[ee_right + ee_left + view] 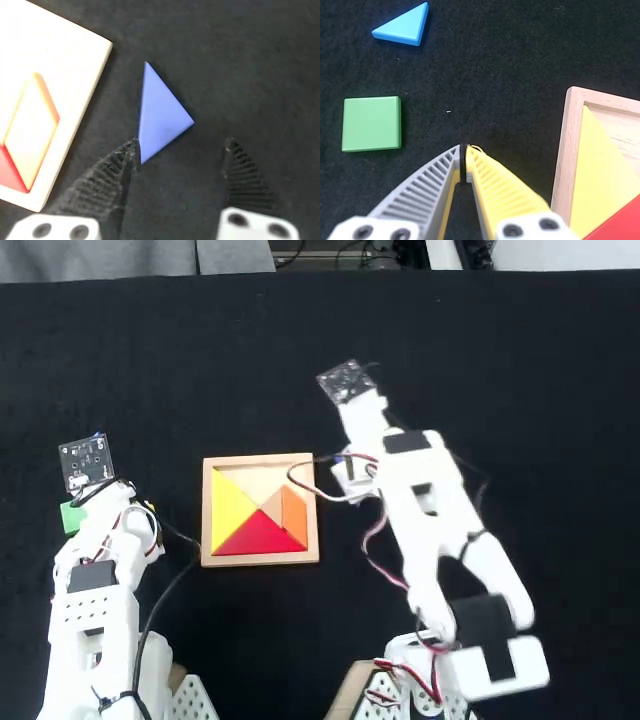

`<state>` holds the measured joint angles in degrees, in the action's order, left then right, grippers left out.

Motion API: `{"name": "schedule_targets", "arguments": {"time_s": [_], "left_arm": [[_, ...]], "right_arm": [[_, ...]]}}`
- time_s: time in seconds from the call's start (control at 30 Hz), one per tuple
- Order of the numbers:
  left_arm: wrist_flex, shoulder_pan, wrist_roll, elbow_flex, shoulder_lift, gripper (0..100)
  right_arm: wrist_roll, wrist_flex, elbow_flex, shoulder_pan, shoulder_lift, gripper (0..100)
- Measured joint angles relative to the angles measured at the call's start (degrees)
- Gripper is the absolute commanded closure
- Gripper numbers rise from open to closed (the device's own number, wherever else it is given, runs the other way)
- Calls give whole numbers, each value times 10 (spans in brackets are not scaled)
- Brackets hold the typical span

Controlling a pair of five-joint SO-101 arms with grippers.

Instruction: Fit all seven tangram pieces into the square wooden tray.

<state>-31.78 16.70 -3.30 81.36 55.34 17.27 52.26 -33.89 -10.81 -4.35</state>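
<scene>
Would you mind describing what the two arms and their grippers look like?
The left arm and right arm are both white with black panels. Red cables run along the right one. The left gripper has one grey and one yellow ribbed finger; the right gripper has two black, ribbed, pointed ones.

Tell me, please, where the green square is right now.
In the left wrist view the green square lies flat on the black cloth, apart from the shut left gripper and the tray, with the light blue triangle nearby.
</scene>
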Motion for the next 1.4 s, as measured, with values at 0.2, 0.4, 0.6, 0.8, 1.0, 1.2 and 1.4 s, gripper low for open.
{"name": "schedule_targets", "arguments": {"time_s": [0.2,0.4,0.6,0.8,1.0,1.2,1.4], "left_arm": [[0,0,0,0,0,968],[0,0,0,0,0,968],[0,0,0,0,0,968],[0,0,0,0,0,968],[0,0,0,0,0,968],[0,0,0,0,0,968],[0,0,0,0,0,968]], "right_arm": [[3,5,64,1,101,723],[20,5,102,2,159,804],[48,5,124,3,186,774],[49,45,137,3,185,740],[49,55,136,4,150,737],[86,55,136,3,147,737],[104,55,172,2,208,737]]}}
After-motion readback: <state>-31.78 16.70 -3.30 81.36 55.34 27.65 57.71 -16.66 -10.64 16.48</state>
